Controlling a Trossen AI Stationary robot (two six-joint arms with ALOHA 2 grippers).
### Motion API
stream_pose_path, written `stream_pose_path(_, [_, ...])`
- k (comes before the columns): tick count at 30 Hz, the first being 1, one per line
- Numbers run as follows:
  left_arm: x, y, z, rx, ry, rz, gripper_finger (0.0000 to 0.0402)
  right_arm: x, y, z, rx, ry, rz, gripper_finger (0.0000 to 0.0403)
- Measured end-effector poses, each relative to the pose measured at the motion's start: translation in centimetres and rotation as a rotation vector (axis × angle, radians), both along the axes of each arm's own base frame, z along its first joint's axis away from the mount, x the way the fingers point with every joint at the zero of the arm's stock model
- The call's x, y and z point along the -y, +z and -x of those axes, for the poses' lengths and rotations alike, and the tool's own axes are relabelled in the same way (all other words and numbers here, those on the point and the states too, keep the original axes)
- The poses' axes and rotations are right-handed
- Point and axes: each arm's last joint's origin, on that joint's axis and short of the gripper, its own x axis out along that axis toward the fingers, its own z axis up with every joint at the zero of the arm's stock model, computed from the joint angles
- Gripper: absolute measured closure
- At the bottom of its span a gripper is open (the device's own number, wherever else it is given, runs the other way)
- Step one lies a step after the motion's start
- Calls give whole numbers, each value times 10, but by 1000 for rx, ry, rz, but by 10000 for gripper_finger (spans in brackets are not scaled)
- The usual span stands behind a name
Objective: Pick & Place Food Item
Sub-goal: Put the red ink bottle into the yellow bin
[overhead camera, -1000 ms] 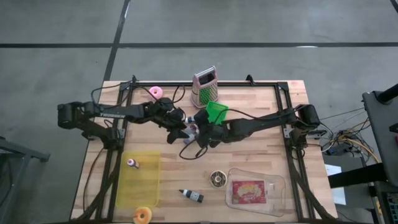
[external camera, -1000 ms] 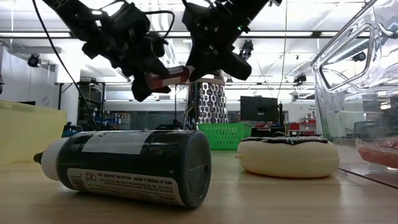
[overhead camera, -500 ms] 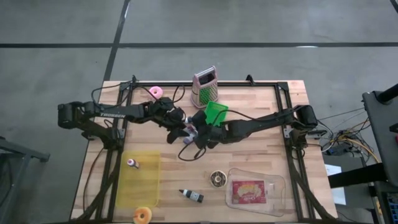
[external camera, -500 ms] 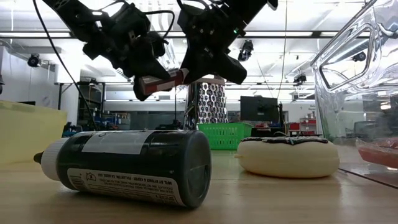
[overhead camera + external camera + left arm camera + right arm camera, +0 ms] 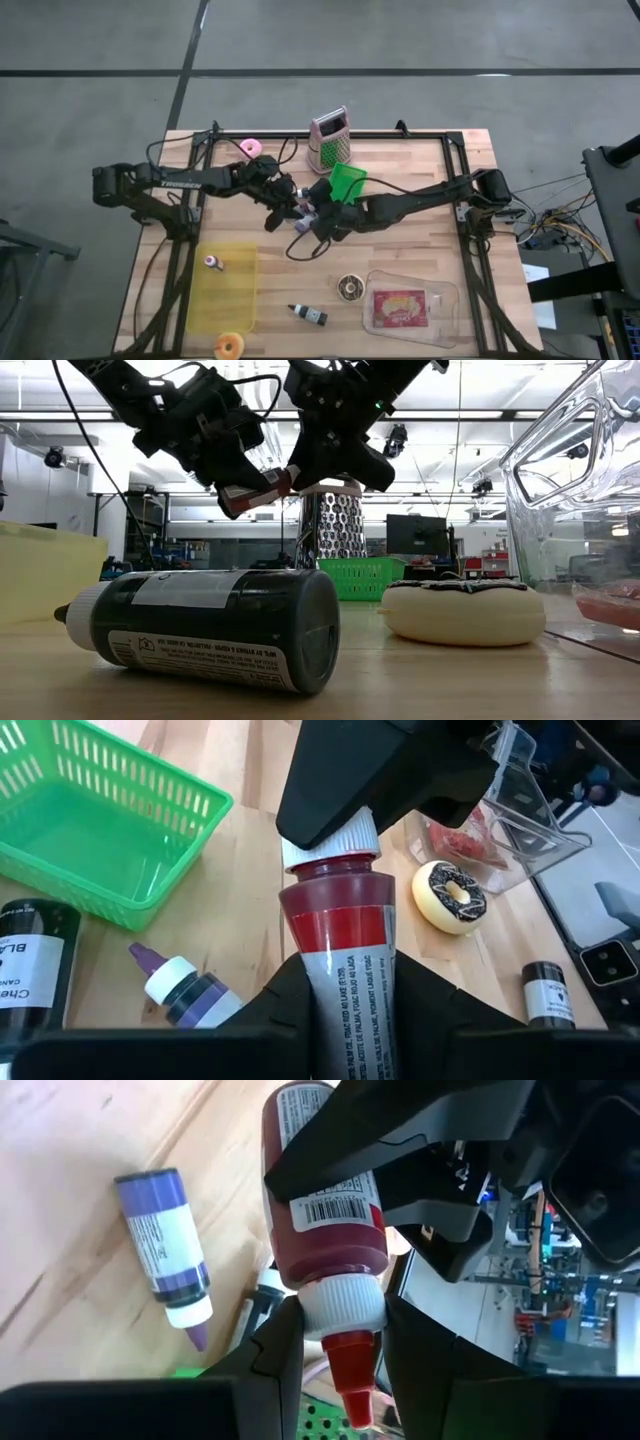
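Above the middle of the surface, the left pincer (image 5: 345,1010) pinched the body of the red bottle (image 5: 345,935) while the right pincer (image 5: 335,1320) pinched its white cap (image 5: 340,1300), both holding it aloft.

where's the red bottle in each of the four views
High view: red bottle at table centre, between the two grippers, mostly hidden.
Low view: upper middle, held in the air.
Left wrist view: centre, its white cap toward the right gripper.
Right wrist view: upper centre.
Shared landmark: the green basket.
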Motion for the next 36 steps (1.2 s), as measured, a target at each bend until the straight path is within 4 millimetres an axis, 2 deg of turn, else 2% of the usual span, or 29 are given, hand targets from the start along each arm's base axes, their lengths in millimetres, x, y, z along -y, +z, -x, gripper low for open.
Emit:
stream_pose_path(4, [1,5,3,25,-24,-26,311,-1,7,2,63,-31,-86,292])
stream_pose_path(9, [4,22,15,111,-31,-108,311,0,32,6,206,-66,-258,206])
stream_pose_path(12, [6,32,27,157,3,-150,311,-1,50,11,286,-18,-354,177])
stream_pose_path(17, [11,44,52,235,59,-203,311,-8,76,23,367,125,-535,167])
stream_pose_path(21, [16,44,71,316,98,-217,311,-8,87,26,428,210,-609,171])
stream_pose_path(27, [23,34,99,446,188,-253,311,-15,86,26,518,403,-744,173])
stream_pose_path(36, [32,11,127,539,264,-270,311,-15,60,37,638,450,-771,173])
